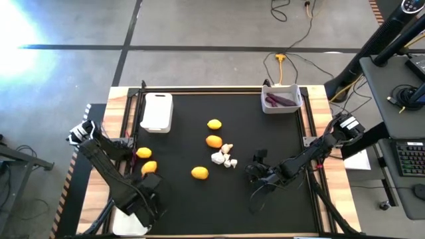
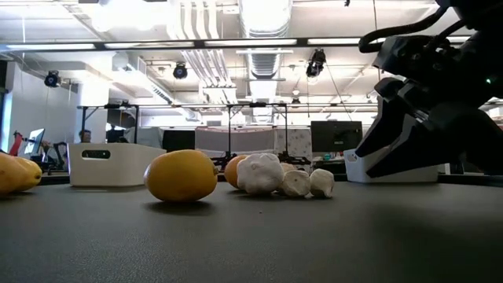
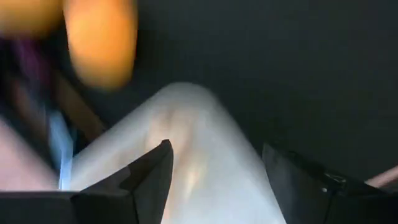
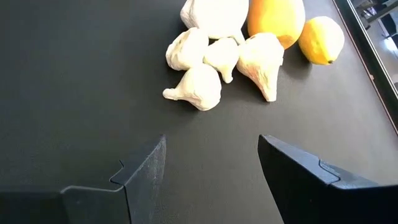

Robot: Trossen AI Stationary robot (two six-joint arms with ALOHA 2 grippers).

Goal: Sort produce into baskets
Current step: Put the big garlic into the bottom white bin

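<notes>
Three lemons [image 1: 214,141] and a cluster of whitish lumpy pieces [image 1: 224,158] lie mid-table; two more lemons [image 1: 146,160] lie at the left. My left gripper [image 3: 214,180] points down, open and empty, above a corner of the near-left white basket [image 3: 186,124]; the arm hides most of that basket [image 1: 129,224]. My right gripper [image 4: 211,168] is open, low over the mat, just right of the whitish pieces [image 4: 211,59]. The far-right basket [image 1: 281,99] holds dark purple pieces [image 1: 279,100]. At the far left stands another white basket [image 1: 157,111].
The black mat has a black frame [image 1: 119,119] around it. A yellow cable [image 1: 282,63] lies on the floor beyond the far edge. Bare mat lies near the front edge [image 1: 219,212] between the two arms.
</notes>
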